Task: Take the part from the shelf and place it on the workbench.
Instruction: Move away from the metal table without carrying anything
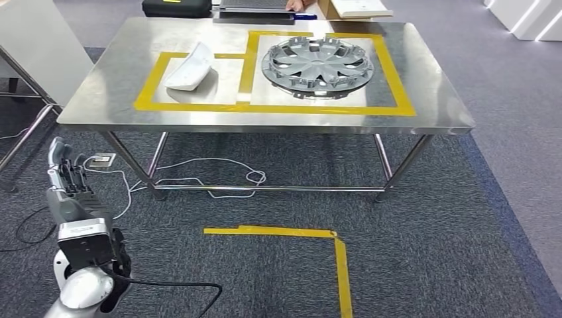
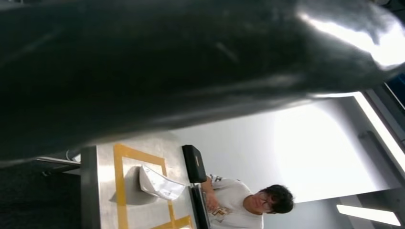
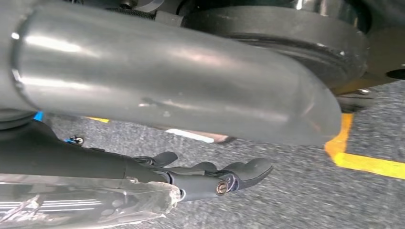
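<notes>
Lying on the workbench [image 1: 437, 99], the white part [image 1: 191, 67] sits well apart from the empty, loosely straight-fingered left hand [image 1: 65, 173].

No text, label, brand or number can be read on anything here.

One table [image 1: 431, 106] in full view. On table: one grey wheel cover [image 1: 317, 65], one white curved part [image 1: 191, 66] beside it. One black case [image 1: 176, 8] past table's far edge. One person [image 2: 239, 200] behind table.
</notes>
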Tool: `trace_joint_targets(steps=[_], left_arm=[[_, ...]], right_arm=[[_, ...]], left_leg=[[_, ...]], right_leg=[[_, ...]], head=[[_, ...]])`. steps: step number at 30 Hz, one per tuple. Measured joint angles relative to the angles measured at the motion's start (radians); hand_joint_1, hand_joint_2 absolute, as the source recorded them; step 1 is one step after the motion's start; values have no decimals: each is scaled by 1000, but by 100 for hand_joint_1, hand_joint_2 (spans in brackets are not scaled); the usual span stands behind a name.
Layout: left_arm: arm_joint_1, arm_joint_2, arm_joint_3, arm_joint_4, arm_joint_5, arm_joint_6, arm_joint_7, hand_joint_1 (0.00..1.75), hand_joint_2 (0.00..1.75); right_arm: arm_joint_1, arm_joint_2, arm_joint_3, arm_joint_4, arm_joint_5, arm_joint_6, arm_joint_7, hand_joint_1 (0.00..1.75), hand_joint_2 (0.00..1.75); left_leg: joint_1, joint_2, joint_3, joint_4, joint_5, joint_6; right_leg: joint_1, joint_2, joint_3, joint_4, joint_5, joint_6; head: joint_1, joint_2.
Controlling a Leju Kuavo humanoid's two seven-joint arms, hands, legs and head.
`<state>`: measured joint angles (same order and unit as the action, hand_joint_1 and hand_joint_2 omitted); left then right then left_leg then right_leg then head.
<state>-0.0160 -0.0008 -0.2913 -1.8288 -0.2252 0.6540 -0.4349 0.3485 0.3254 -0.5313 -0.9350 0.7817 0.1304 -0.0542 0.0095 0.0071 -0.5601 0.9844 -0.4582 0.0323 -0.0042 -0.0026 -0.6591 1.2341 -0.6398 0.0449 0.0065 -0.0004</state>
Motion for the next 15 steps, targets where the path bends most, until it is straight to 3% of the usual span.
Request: trace_joint_targets(steps=[1, 2, 3, 4, 5, 7, 8, 10, 11, 12, 14, 15], left_arm=[[0, 0, 0, 0, 0, 0, 0, 0, 0], [1, 0, 0, 0, 0, -1, 0, 0, 0], [1, 0, 0, 0, 0, -2, 0, 0, 0], [2, 0, 0, 0, 0, -2, 0, 0, 0], [2, 0, 0, 0, 0, -3, 0, 0, 0], [2, -1, 0, -1, 0, -5, 0, 0, 0], [2, -2, 0, -2, 0, -6, 0, 0, 0], [4, -2, 0, -2, 0, -8, 1, 0, 0], [5, -2, -1, -2, 0, -10, 2, 0, 0], [7, -2, -1, -2, 0, -11, 2, 0, 0], [9, -2, -1, -2, 0, -12, 3, 0, 0], [9, -2, -1, -2, 0, -12, 3, 0, 0]], right_arm=[[0, 0, 0, 0, 0, 0, 0, 0, 0], [-1, 0, 0, 0, 1, 0, 0, 0, 0], [-2, 0, 0, 0, 1, 0, 0, 0, 0], [-4, 0, 0, 0, 2, 1, 0, 0, 0], [-6, 0, 0, 0, 2, 1, 0, 0, 0], [-12, 0, 0, 0, 3, 1, -1, 0, 0], [-14, 0, 0, 0, 3, 2, -1, 0, 0], [-14, 0, 0, 1, 4, 2, -2, 0, 0], [-13, 0, -1, 1, 4, 3, -2, 0, 0], [-13, 0, -1, 2, 5, 4, -2, 0, 0], [-12, 0, -3, 2, 5, 4, -2, 0, 0], [-12, 0, -4, 2, 5, 5, -2, 0, 0]], left_leg=[[-3, 0, -15, 1, 13, 1], [-6, 0, -31, 1, 26, 1], [-9, 0, -47, 1, 39, 0], [-11, -1, -60, 2, 52, 0], [-14, -2, -71, 2, 63, -2], [-17, -1, -83, 2, 88, -10], [-16, -1, -86, 0, 100, -15], [-12, -1, -94, -5, 114, -26], [-11, -2, -100, 4, 94, -32], [-9, -3, -110, 32, 48, -38], [-5, -4, -128, 140, -78, -48], [-4, -4, -133, 206, -119, -52]], right_leg=[[0, 0, 3, 37, 2, -1], [1, 0, 21, 43, 26, -5], [2, 0, 55, 15, 61, -11], [5, 1, 105, -43, 87, -19], [9, 1, 169, -126, 94, -28], [16, 1, 267, -273, 71, -39], [19, 2, 286, -308, 62, -41], [19, 0, 269, -314, 78, -46], [17, -2, 256, -313, 91, -52], [15, -5, 240, -312, 105, -58], [13, -8, 203, -306, 132, -67], [13, -9, 182, -300, 146, -67]], head=[[0, 0], [0, 0], [0, 0], [0, 0], [0, 0], [0, 0], [1, 0], [3, 0], [3, 0], [0, 0], [-4, 0], [-6, 0]])
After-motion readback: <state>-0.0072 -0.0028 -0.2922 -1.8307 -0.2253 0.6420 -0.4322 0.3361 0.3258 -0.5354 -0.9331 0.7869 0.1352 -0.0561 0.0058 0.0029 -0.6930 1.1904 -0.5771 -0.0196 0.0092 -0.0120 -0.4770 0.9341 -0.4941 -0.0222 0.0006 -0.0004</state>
